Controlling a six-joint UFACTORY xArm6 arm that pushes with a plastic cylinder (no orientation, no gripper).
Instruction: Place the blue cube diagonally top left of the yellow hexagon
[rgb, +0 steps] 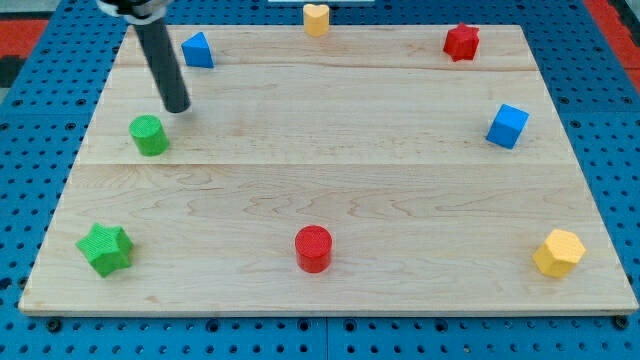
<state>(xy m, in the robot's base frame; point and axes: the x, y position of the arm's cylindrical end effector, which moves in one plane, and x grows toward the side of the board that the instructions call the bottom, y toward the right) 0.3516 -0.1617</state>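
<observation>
The blue cube (508, 126) sits near the board's right edge, in the upper half. The yellow hexagon (558, 252) lies at the bottom right corner, below and slightly right of the cube. My tip (177, 107) rests on the board at the upper left, far from both. It stands just above and right of a green cylinder (149, 135) and below a blue triangular block (198, 50).
A yellow heart (316, 19) sits at the top edge, middle. A red star (461, 42) is at the top right. A red cylinder (313, 248) is at the bottom middle. A green star (105, 249) is at the bottom left. The wooden board (320, 190) lies on a blue pegboard.
</observation>
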